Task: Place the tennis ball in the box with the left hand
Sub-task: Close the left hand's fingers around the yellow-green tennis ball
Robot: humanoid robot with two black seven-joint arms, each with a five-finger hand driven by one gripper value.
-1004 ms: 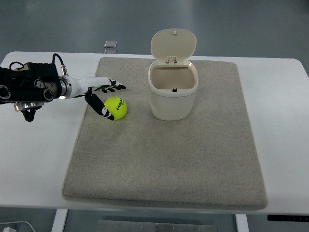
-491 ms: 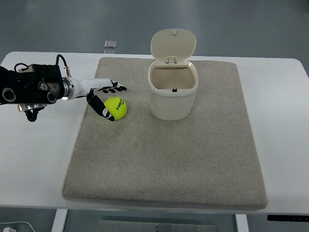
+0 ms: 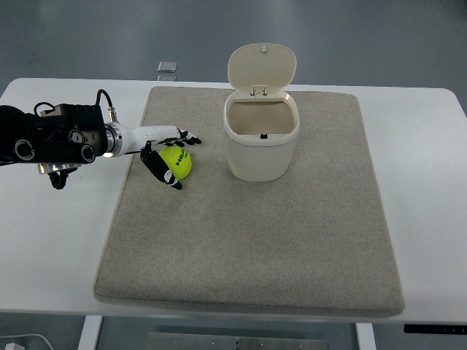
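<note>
A yellow-green tennis ball (image 3: 177,161) lies on the grey mat (image 3: 248,248), left of the box. The box (image 3: 261,149) is a cream bin whose flip lid (image 3: 263,67) stands up, so the inside is open from above. My left hand (image 3: 183,161) reaches in from the left and brackets the ball. The fingers (image 3: 181,137) lie along the ball's far side and the thumb (image 3: 163,170) runs under its near side. The fingers are still extended, not curled tight, and the ball rests on the mat. My right arm is out of view.
The mat covers most of a white table (image 3: 58,233). A small grey square object (image 3: 167,67) lies at the table's far edge. The dark forearm housing (image 3: 51,138) with its cables sits over the table's left part.
My left hand has slid right toward the ball, so the ball now sits between thumb and fingers. The ball and the box have not moved.
</note>
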